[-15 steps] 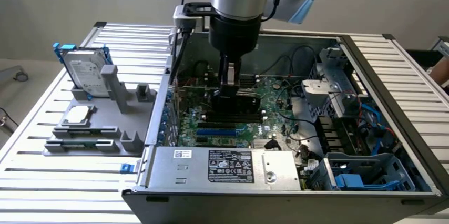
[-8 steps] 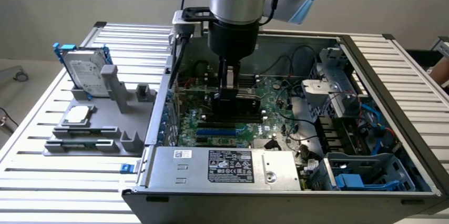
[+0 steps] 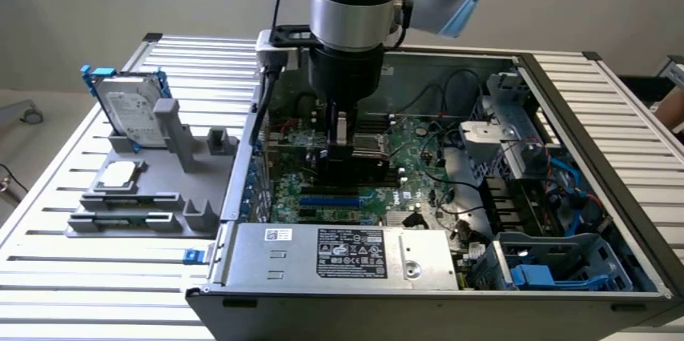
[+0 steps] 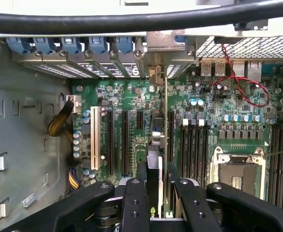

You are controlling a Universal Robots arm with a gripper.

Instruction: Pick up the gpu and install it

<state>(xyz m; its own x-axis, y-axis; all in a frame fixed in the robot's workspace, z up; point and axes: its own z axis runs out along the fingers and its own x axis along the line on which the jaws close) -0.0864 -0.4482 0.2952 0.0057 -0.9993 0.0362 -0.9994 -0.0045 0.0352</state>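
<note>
In the exterior view, the arm reaches down into the open computer case (image 3: 556, 117) just past centre toward eleven o'clock. Its gripper (image 3: 339, 147) holds the gpu (image 3: 361, 166) on edge, low over the motherboard (image 3: 422, 145), black cooler facing the exterior view's camera. At nine o'clock a grey holder (image 3: 160, 197) on the table (image 3: 86, 277) carries a hard drive (image 3: 134, 109) in a blue frame and a processor chip (image 3: 118, 174). The power supply (image 3: 342, 254) sits at six o'clock.

In the wrist view, the gripper (image 4: 156, 169) has its jaws pinching the gpu (image 4: 165, 121), one of the black fingers (image 4: 134, 198) on each face. The card's thin green edge runs along the motherboard's (image 4: 214, 106) black slots, between the white slot (image 4: 95, 137) and the processor socket (image 4: 240, 169). I cannot tell whether it is seated.
</note>
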